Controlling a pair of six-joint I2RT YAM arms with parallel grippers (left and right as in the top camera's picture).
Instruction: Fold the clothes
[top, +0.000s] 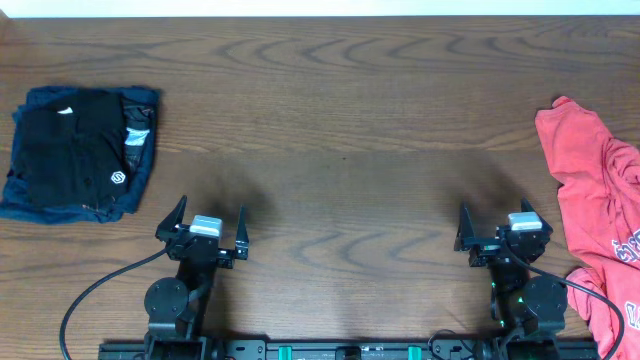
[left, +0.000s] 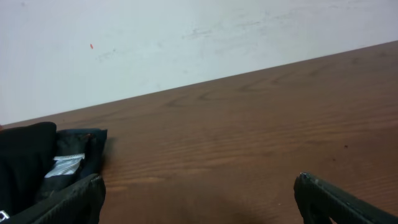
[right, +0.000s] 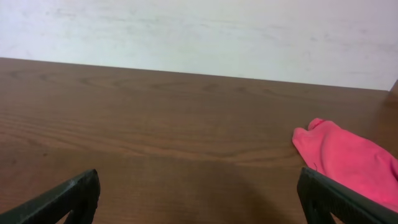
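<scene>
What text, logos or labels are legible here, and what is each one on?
No words can be read.
The small white logo on the black shirt is a symbol, with no letters legible.
The white neck tag is too small to read.
The lettering on the coral-red shirt is cut off and blurred.

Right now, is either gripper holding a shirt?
No, the left gripper and right gripper are open and empty above bare table.
</scene>
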